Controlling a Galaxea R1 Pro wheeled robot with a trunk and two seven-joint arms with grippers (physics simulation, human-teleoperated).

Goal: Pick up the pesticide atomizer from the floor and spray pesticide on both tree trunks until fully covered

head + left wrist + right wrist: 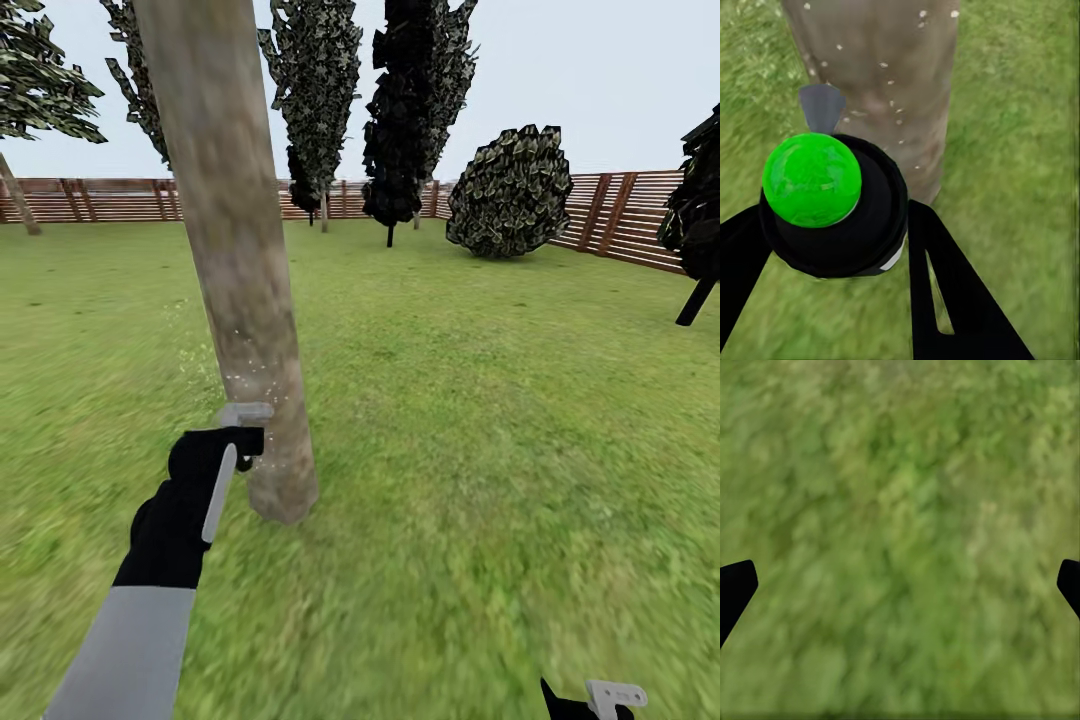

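Left end effector (pixel 832 247) closed around the pesticide atomizer (pixel 832 206) (green ball on top), nozzle held just beside the lower tree trunk (pixel 240 300), presumably so spray lands squarely. White pesticide (pixel 889 97) specks dot the bark. Right end effector (pixel 900 585) spread wide, empty, over lawn (pixel 480 420).

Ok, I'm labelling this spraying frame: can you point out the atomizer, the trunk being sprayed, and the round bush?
pesticide atomizer (pixel 832 214): left wrist view, on its dark round body below the green cap.
tree trunk (pixel 235 250): head view, mid-height on the mottled bark.
round bush (pixel 512 192): head view, centre of its foliage.
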